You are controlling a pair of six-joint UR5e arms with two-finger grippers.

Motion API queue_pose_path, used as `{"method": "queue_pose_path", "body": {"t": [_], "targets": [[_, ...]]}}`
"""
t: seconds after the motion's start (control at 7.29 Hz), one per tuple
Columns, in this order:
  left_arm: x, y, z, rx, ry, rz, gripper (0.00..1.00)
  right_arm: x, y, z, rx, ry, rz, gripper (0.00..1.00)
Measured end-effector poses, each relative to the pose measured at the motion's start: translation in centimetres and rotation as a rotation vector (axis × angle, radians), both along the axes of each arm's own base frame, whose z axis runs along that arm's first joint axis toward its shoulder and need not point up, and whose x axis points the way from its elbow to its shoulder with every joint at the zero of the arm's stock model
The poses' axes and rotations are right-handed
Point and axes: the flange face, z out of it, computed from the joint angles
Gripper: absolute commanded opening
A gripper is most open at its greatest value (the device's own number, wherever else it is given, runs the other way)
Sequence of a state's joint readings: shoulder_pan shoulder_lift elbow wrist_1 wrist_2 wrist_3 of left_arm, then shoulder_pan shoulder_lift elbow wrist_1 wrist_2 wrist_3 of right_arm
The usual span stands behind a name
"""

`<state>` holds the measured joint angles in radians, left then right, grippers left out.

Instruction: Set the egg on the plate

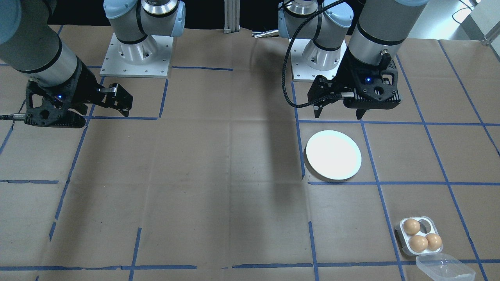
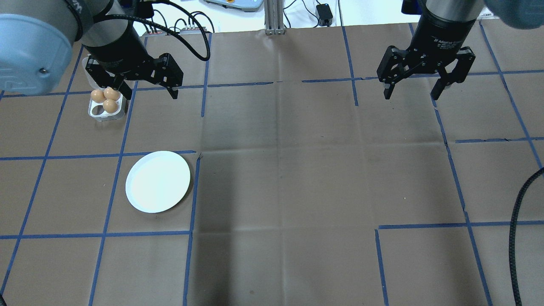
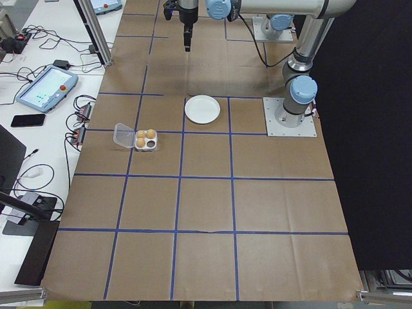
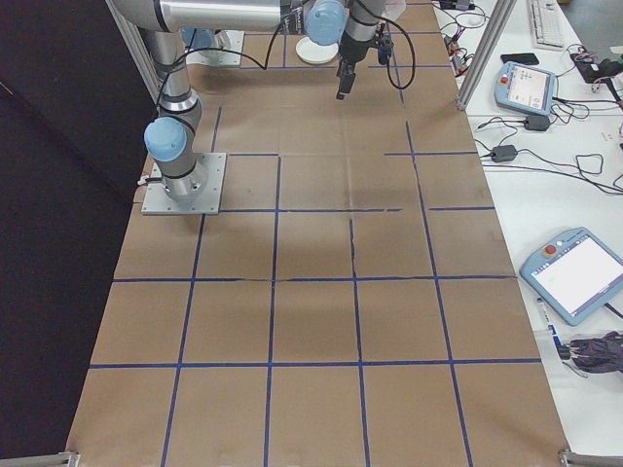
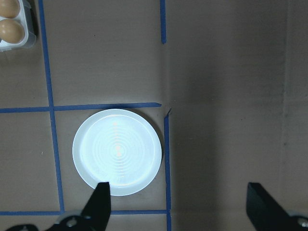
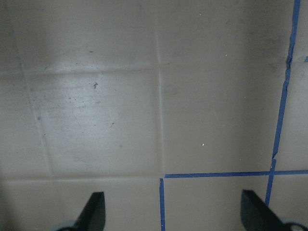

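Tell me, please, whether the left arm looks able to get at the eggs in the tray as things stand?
Probably yes. The left tool hangs open and empty above the table, the egg tray has its clear lid off beside it, and the three eggs lie uncovered with nothing in the way.

Silver arms, blue caps, black end effectors

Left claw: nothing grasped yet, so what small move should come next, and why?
Probably carry the left claw over to the egg tray and line it up above one egg. It is open and empty, the plate is bare, and the tray's three eggs lie uncovered with the clear lid off beside it.
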<state>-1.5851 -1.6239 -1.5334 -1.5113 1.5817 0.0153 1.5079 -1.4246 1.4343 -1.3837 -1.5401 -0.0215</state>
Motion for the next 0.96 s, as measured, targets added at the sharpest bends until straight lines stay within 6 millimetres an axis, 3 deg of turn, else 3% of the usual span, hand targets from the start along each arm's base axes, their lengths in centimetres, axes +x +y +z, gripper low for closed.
{"method": "queue_pose_path", "body": {"t": [0.41, 0.55, 0.69, 0.96], "targets": [[1.3, -0.5, 0.1, 0.010, 0.003, -0.004, 1.00, 0.0, 0.0, 0.0, 0.000, 0.000, 0.000, 1.00], [3.0, -1.4, -0.4, 0.020, 0.004, -0.006, 1.00, 0.0, 0.0, 0.0, 0.000, 0.000, 0.000, 1.00], [5.5, -2.7, -1.0, 0.030, 0.005, -0.005, 1.00, 0.0, 0.0, 0.0, 0.000, 0.000, 0.000, 1.00], [13.0, -6.1, -2.0, 0.039, 0.009, 0.001, 1.00, 0.0, 0.0, 0.0, 0.000, 0.001, 0.000, 1.00]]}}
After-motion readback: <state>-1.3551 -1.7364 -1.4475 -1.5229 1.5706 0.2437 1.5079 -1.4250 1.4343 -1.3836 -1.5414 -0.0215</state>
